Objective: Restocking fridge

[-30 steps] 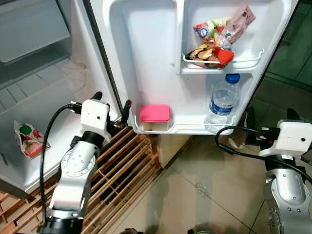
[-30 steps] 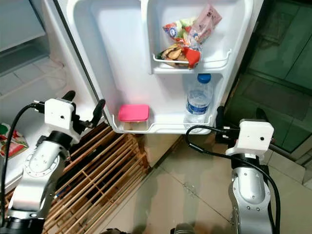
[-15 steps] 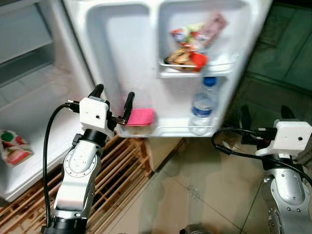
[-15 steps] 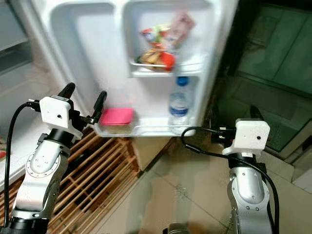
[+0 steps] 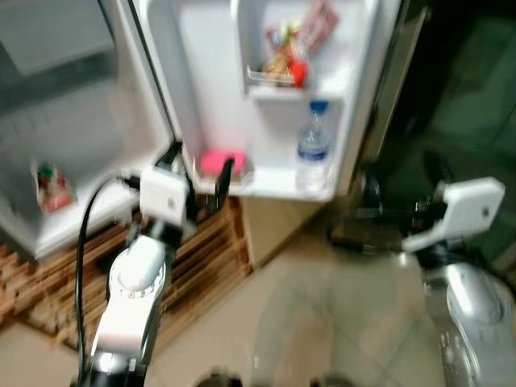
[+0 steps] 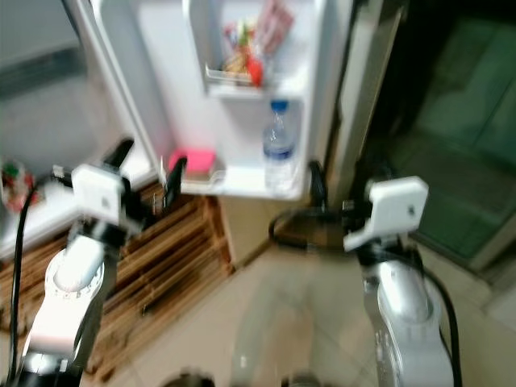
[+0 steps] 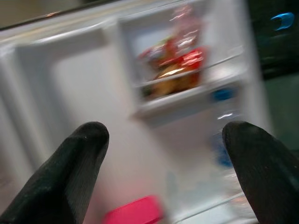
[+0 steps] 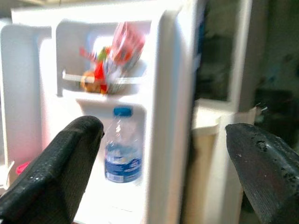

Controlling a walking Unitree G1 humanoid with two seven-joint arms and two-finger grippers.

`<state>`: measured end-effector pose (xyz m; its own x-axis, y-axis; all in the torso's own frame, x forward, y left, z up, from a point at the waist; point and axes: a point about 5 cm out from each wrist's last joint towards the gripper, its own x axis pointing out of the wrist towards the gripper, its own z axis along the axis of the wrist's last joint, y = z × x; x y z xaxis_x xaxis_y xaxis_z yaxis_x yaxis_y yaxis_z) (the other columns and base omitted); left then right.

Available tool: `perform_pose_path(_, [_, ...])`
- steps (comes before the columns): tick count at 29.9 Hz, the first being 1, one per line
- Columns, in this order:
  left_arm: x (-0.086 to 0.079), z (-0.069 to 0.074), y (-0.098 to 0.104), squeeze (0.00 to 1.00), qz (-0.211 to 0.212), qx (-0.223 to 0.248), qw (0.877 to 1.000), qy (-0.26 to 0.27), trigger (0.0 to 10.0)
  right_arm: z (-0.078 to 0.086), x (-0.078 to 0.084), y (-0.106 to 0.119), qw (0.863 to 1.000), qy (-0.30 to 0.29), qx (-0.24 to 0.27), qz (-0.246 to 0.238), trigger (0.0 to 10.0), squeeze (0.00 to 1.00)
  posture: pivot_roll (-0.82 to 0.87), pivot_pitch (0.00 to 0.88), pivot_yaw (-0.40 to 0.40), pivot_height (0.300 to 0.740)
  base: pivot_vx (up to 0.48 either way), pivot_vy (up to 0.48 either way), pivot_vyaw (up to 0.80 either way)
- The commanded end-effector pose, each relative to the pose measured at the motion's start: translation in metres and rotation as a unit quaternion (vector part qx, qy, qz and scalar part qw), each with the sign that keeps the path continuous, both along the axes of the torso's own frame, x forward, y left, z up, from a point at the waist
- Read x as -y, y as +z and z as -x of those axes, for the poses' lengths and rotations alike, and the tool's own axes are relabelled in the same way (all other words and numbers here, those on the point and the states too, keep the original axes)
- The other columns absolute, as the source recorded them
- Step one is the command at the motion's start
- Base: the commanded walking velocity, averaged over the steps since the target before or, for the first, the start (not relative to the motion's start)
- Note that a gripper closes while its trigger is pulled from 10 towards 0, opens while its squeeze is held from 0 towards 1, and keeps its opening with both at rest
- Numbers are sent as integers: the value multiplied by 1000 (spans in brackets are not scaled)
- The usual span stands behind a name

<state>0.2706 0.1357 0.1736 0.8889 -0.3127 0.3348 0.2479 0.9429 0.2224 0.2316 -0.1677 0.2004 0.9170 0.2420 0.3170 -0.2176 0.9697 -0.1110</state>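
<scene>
The fridge door (image 5: 205, 81) stands open in blurred head views. Its upper shelf holds snack packets (image 5: 290, 56). In the bottom shelf a water bottle (image 5: 313, 153) stands at the right and a pink-lidded container (image 5: 222, 161) sits at the left. My left gripper (image 5: 200, 165) is open and empty, raised just short of the pink container (image 7: 135, 215). My right gripper (image 6: 351, 173) is open and empty, low beside the door's outer edge, with the bottle (image 8: 122, 149) ahead of it. A snack packet (image 5: 50, 184) lies on the fridge's inner shelf at the left.
A wooden slatted pallet (image 5: 210, 250) lies under the fridge and behind my left arm. Pale tiled floor (image 5: 322, 322) spreads below the door. Dark green panels (image 5: 476, 89) stand at the right.
The whole picture has shifted and blurred; the fridge door looks smaller and farther, so the camera has moved back. Both arms have moved, grippers still open.
</scene>
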Motion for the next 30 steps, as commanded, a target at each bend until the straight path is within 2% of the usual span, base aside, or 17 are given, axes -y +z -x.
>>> perform_pose_path(1, [3, -6, -3, 0, -17, -16, 1000, 3, 10000, -1, -3, 2, 1000, 15, -2, -6, 10000, 12, -271, 0, 85, 740, 0, 0, 0])
perform_pose_path(8, [8, -13, -2, 0, -26, -16, 1000, -8, 10000, -7, 1, -5, 1000, -15, -13, -4, 10000, 0, -272, 0, 90, 740, 0, 0, 0])
perform_pose_path(12, [9, -18, -1, 0, -23, -19, 1000, 1, 10000, -6, 3, -13, 999, -25, -34, 0, 10000, 4, -275, 0, 93, 740, 0, -334, 105])
perform_pose_path(25, [17, -20, 2, 0, -32, -6, 999, -18, 10000, -7, 5, -28, 998, -36, -57, 10, 10000, 20, -273, 0, 95, 740, 0, -459, 687])
perform_pose_path(30, [18, -21, 3, 0, -31, -5, 999, -19, 10000, -6, 1, -31, 998, -32, -61, 10, 10000, 16, -272, 0, 97, 740, 0, -461, 656])
